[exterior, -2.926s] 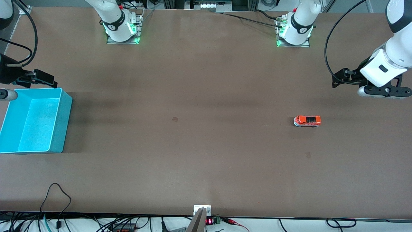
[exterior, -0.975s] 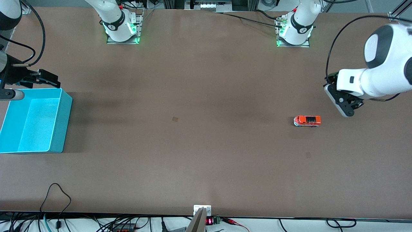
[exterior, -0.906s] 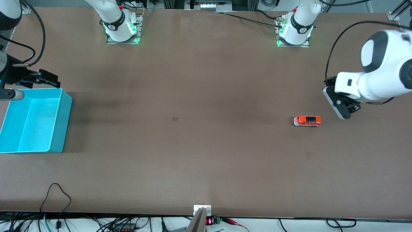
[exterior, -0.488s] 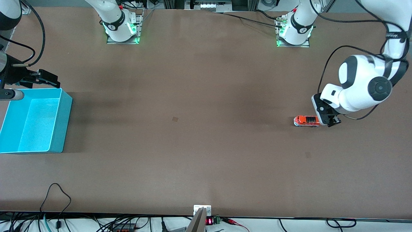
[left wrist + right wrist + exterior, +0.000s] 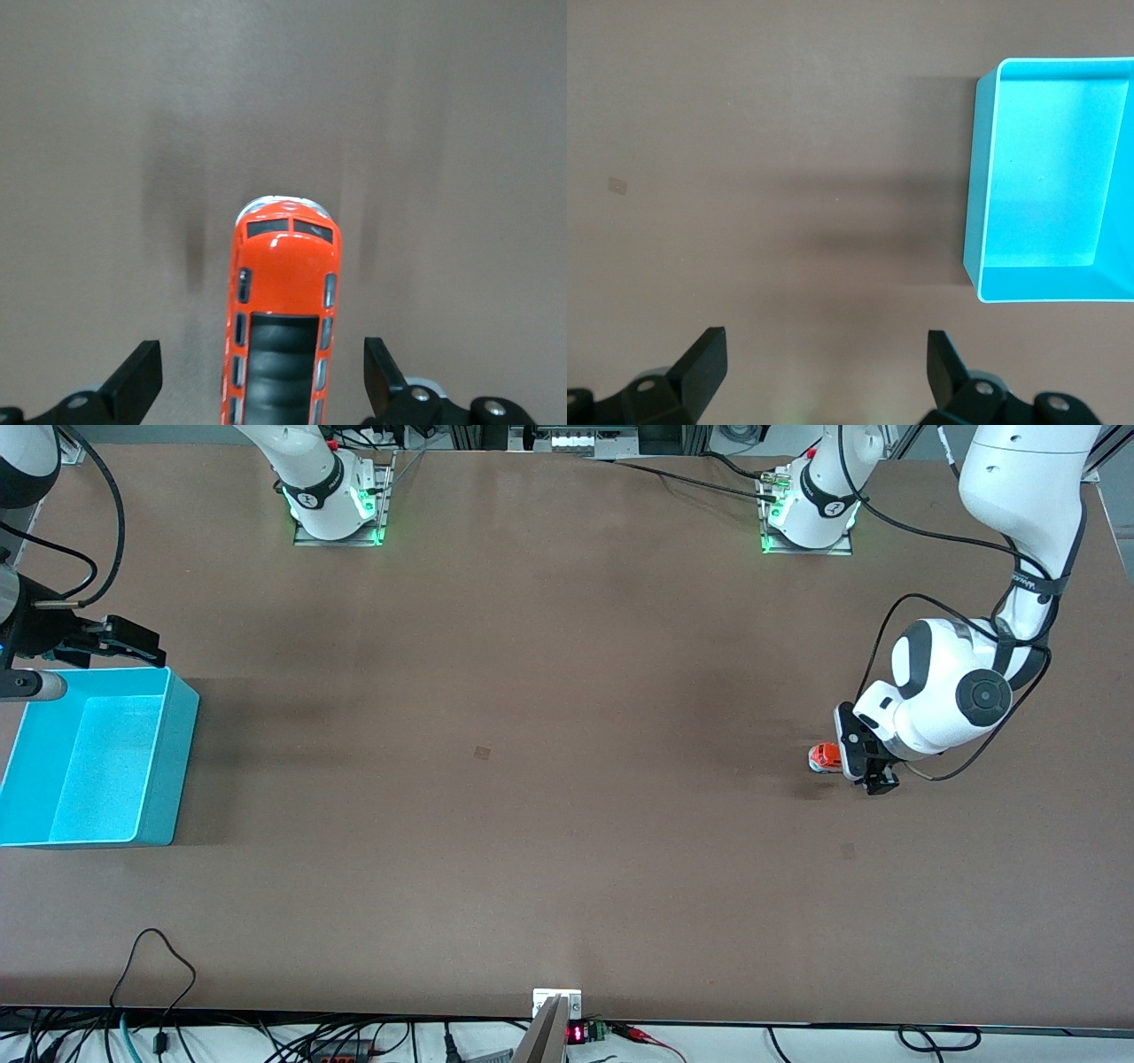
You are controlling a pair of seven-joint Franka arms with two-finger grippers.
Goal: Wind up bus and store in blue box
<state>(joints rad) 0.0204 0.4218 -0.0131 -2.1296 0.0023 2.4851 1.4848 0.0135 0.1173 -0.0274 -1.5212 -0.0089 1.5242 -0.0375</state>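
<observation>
I hover my left gripper [image 5: 263,381] over the bus [image 5: 282,312] at the left arm's end of the table, fingers spread wide to straddle its sides for a grasp, while my right gripper [image 5: 824,376] waits, also spread, by the blue box [image 5: 164,766].

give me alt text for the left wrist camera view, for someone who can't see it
Seen from above, the orange-red toy bus with dark windows and a black roof panel sits on the brown table, lined up between the two black fingers of the open left gripper, which do not touch it.
</observation>
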